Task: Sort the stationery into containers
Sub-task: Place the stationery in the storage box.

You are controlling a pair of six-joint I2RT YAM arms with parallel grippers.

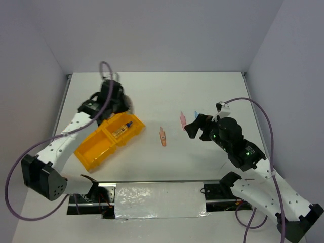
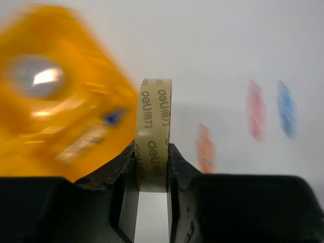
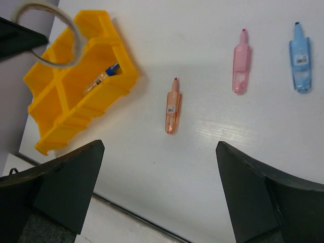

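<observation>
While the left gripper [image 2: 152, 164] pinched the beige tape ring [image 2: 153, 126] upright on its edge, it hung over the far end of the yellow-orange tray [image 1: 93, 152]. One compartment held the clear tube with a dark blue cap [image 3: 101, 78]. To the right, the orange pen piece [image 3: 173, 106], pink pen piece [image 3: 240, 63] and blue pen piece [image 3: 301, 58] lay apart on the white table [image 1: 202, 91]. The right gripper [image 3: 159, 152] hovered above them, spread wide and empty.
</observation>
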